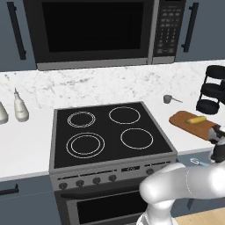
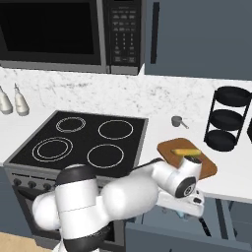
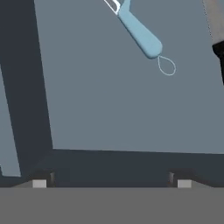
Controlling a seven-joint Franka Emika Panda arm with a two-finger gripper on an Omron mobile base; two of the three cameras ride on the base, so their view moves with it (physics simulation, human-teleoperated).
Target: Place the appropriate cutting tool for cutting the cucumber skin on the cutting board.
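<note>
The peeler [image 3: 140, 33] has a light-blue handle with a thin wire loop at its end, and it lies flat on the floor of an open grey-blue drawer [image 3: 109, 105], far from my fingertips in the hand view. From the left base view the peeler [image 1: 198, 162] shows just below the counter edge. My gripper [image 3: 111, 183] is open, jaws wide apart and empty, hanging over the drawer beside the peeler [image 1: 217, 157]. The reddish-brown cutting board [image 1: 181, 119] [image 2: 206, 170] lies on the counter right of the stove, with the yellow-green cucumber [image 1: 195, 119] [image 2: 186, 152] on it.
A black stove [image 1: 110, 132] sits left of the board. A black round tiered rack [image 2: 226, 118] stands at the back right, and a small metal cup [image 2: 178, 121] is behind the board. Two bottles [image 1: 19, 107] stand on the left counter, under the cabinet left of the microwave [image 1: 96, 30].
</note>
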